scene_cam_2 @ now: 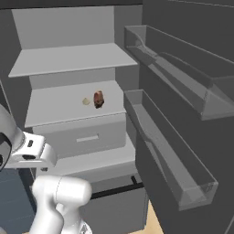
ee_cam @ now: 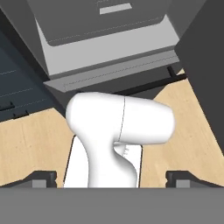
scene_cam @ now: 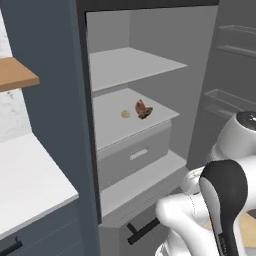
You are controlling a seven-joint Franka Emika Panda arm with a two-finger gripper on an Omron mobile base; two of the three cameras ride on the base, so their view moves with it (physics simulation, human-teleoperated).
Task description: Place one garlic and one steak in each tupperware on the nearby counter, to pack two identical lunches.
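Claw (ee_cam: 111,179) spread, empty, low facing floor. Garlic (scene_cam: 125,114) just beside steak (scene_cam: 143,109) on fridge shelf (scene_cam: 115,127); risk: reach clips shelf edge, knocks garlic away.

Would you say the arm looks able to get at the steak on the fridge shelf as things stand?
Probably yes. The fridge door is open, and the steak lies beside a garlic on a shelf with nothing in front. The gripper is open but points down at the floor, so the arm must first swing up.

pale cream garlic (scene_cam: 125,114), reddish-brown steak (scene_cam: 143,109), grey fridge shelf (scene_cam: 112,125).
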